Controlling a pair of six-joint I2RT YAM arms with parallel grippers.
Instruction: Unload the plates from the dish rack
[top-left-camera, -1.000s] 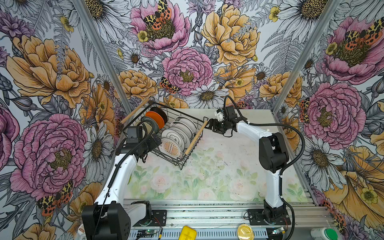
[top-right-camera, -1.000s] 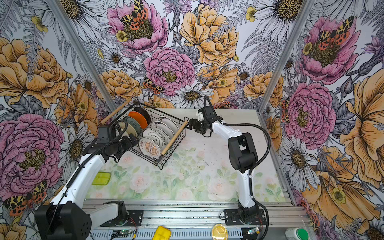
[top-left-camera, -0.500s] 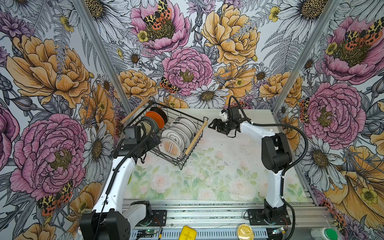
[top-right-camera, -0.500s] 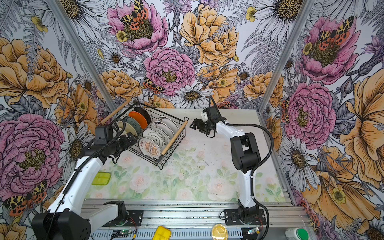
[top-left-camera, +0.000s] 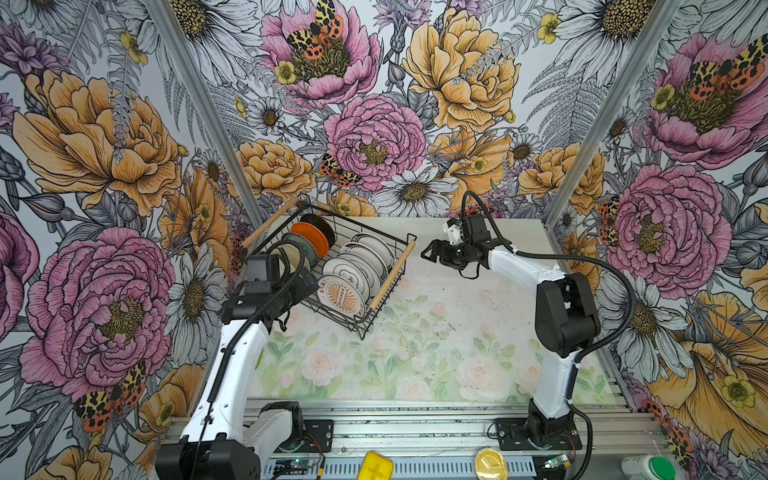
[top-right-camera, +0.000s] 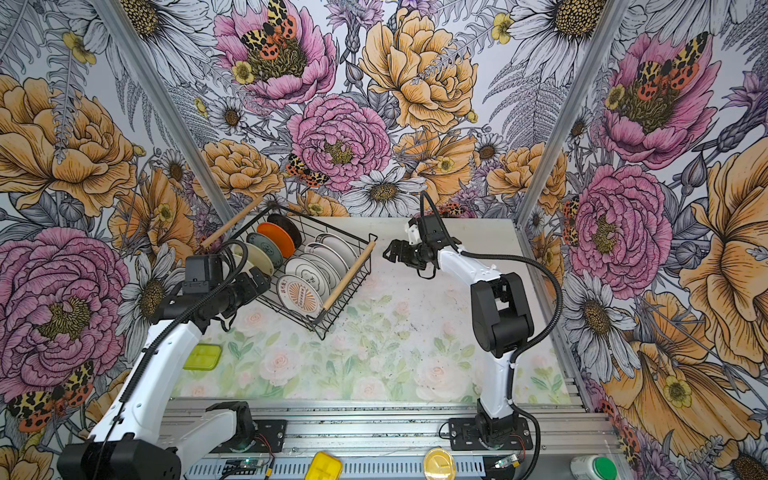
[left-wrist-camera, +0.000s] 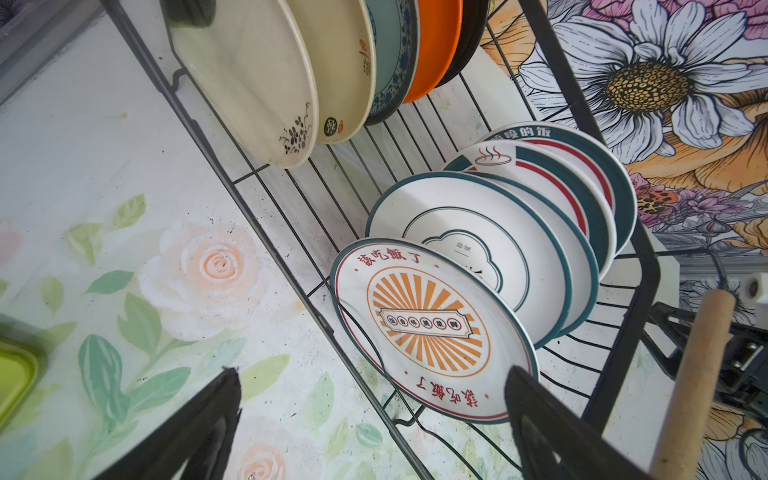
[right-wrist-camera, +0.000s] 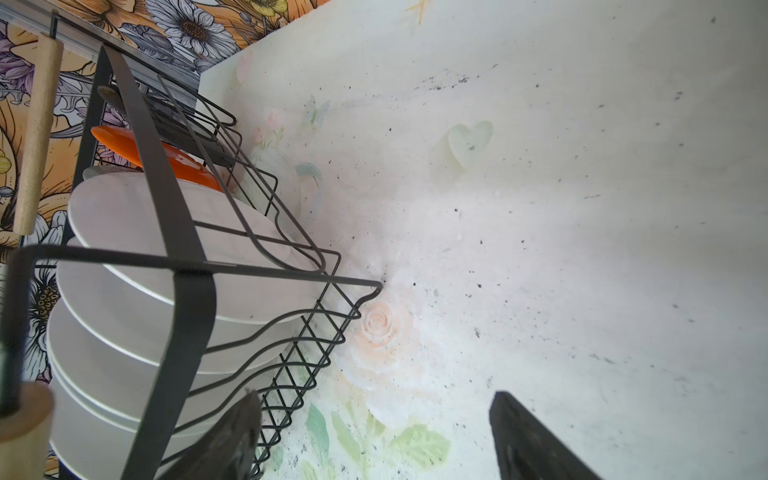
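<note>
Right arm (top-left-camera: 567, 309) swung outward; both jaws spread, empty. Lime tray (top-right-camera: 202, 356), perhaps, visible; left arm (top-left-camera: 232, 374) hides it.

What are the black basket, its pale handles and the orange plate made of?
Black wire dish rack: likely coated metal, thin rigid rods, matte. Pale rod handle: looks like unfinished wood, speckled grain. Orange round plate: smooth, slightly shiny; glazed ceramic or plastic, cannot tell.

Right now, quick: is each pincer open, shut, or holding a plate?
Left pincer: open, holding nothing.
Right pincer: open, holding nothing.
</note>
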